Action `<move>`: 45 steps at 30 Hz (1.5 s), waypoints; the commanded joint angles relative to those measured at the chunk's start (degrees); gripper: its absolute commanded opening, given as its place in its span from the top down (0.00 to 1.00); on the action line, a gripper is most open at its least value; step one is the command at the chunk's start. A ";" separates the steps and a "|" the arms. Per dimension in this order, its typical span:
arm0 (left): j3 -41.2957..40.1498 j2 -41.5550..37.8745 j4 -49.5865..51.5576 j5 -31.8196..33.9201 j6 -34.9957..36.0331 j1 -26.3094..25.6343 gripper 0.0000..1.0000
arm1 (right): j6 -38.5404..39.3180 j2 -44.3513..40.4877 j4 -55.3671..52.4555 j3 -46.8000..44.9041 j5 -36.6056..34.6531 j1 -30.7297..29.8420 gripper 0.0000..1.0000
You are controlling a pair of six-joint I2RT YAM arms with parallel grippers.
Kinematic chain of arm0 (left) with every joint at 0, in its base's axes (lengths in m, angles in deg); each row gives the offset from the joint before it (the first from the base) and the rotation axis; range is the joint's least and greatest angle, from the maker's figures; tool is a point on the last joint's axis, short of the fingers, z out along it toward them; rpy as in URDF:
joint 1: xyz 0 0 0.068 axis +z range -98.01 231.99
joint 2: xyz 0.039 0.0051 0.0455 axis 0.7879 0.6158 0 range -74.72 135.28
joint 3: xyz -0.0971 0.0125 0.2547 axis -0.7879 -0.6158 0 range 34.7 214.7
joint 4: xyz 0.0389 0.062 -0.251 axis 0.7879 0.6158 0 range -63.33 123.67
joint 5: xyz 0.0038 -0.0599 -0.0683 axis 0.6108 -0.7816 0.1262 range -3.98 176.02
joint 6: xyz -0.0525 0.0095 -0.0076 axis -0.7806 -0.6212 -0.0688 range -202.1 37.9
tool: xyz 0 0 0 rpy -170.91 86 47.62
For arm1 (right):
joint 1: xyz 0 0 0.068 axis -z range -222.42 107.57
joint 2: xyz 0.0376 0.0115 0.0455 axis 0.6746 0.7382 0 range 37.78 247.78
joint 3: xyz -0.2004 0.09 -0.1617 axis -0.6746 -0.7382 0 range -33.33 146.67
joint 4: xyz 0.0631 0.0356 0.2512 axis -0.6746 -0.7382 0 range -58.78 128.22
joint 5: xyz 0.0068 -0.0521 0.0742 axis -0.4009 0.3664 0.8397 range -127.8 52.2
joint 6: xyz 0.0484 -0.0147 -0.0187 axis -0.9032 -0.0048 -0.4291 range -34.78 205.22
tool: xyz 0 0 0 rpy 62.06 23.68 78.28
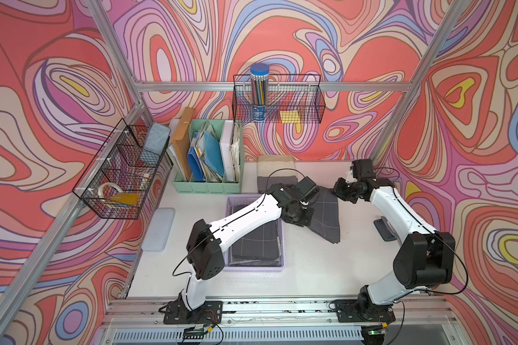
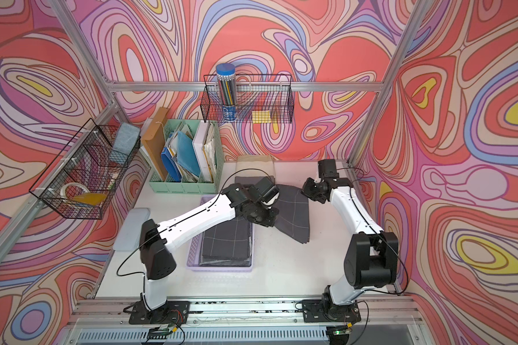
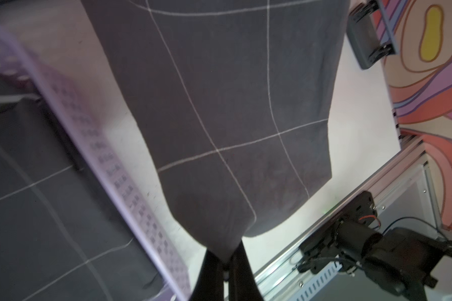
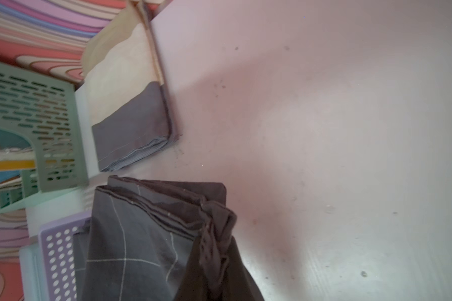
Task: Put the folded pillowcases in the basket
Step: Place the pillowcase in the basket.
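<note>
Two grippers share one load: the left gripper [image 3: 229, 258] is pinched closed on a corner of the folded pillowcase [image 3: 232, 91], a dark grey cloth with thin white check lines, and the right gripper [image 1: 337, 191] is clamped on a bunched edge at its far end. The pillowcase stretches between them over the white table [image 1: 311, 268], just beside the right wall of the lavender basket [image 1: 253, 268] and outside it. A similar grey check cloth [image 1: 257, 239] lies flat inside the basket, and a stack of folded linens [image 1: 277, 170] sits behind, beside the green file organiser [image 1: 210, 185].
</note>
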 commanded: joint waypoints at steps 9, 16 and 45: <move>-30.83 -33.62 7.72 10.75 -10.41 9.25 1.00 | -7.19 8.54 4.63 7.54 -1.89 -23.89 1.00; -39.01 -39.01 8.75 10.45 -12.31 12.67 1.00 | -6.70 20.96 4.38 18.16 -1.73 -27.49 1.00; -55.21 -26.95 -1.57 6.24 -14.41 16.02 0.75 | -5.67 30.68 7.01 17.75 -4.97 -28.41 0.63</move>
